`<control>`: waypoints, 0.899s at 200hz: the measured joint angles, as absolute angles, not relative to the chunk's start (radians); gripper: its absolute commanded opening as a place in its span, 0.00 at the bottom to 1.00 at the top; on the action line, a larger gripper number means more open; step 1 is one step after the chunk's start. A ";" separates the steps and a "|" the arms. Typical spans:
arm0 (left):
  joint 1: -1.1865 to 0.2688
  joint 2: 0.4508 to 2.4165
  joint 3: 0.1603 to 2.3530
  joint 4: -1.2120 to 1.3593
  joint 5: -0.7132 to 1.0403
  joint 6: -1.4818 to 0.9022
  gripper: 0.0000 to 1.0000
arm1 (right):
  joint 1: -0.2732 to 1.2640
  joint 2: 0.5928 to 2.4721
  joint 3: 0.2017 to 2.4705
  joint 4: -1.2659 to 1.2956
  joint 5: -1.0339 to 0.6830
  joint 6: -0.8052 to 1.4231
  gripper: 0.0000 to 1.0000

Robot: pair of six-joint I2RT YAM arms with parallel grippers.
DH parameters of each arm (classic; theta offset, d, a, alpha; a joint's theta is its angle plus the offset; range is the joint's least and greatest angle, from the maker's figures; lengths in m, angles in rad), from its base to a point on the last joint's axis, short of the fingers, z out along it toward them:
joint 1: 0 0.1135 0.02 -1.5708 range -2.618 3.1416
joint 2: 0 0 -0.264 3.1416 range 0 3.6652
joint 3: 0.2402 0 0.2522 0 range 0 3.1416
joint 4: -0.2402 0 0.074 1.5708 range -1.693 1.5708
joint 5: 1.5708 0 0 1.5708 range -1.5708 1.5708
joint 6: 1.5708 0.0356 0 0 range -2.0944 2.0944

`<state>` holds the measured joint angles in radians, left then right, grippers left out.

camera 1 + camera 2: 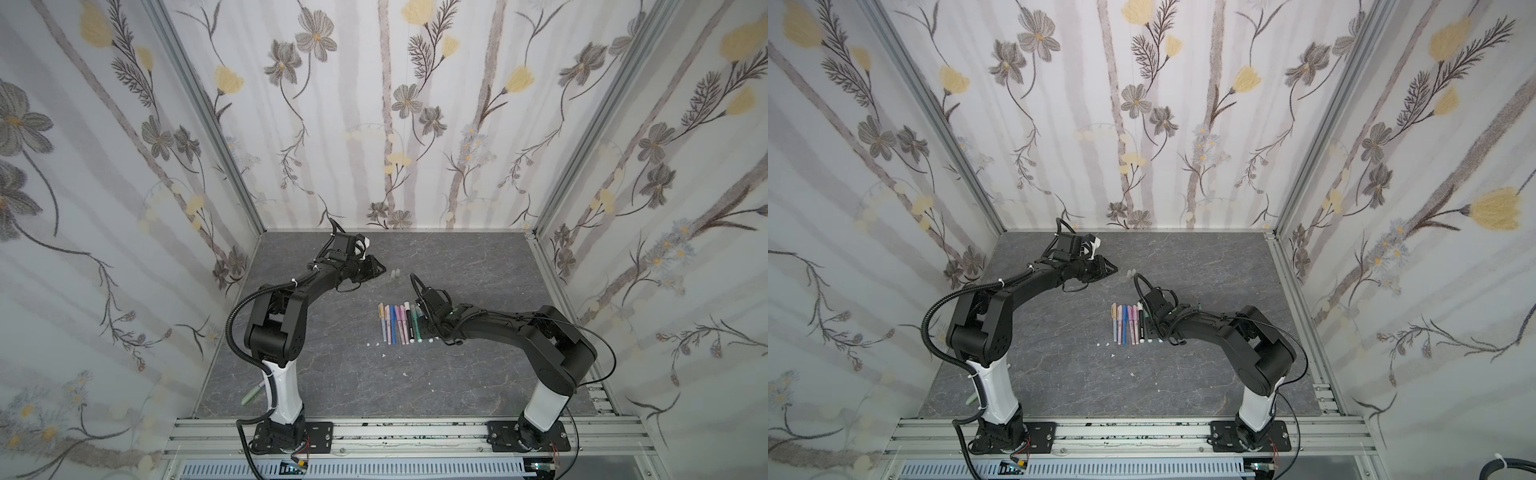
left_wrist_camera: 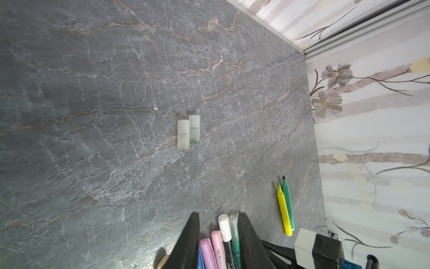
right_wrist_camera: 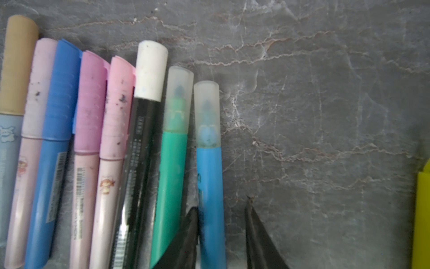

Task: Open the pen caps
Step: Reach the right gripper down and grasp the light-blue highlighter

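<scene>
Grey veined slate tabletop [image 1: 332, 374] inside floral-papered walls; a row of slim capped pens [image 1: 399, 324] lies mid-table, with two loose translucent plastic caps [image 2: 183, 134] touching side by side nearer the back wall. Right gripper [image 3: 221, 205] sits low over the row's end, jaws parted astride the blue marker [image 3: 210, 186]: one finger against its barrel, the other apart, frosted cap [image 3: 206, 114] on. Left gripper [image 1: 377, 269] hangs near the loose caps, jaws apart, empty.
</scene>
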<state>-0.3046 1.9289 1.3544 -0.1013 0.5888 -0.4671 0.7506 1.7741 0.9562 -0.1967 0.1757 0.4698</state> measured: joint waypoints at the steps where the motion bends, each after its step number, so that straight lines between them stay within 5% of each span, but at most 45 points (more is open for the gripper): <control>1: -0.305 1.929 1.354 -0.101 0.589 -0.467 0.28 | 0.751 1.774 0.955 -0.196 0.178 0.470 0.30; 180: -0.348 1.882 1.346 -0.088 0.683 -0.472 0.30 | 0.726 1.644 0.878 -0.212 0.190 0.435 0.02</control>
<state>-0.3485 1.8820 1.3457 -0.0883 0.6834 -0.4717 0.7261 1.6436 0.8780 -0.2119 0.1902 0.4355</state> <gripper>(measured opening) 0.295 0.132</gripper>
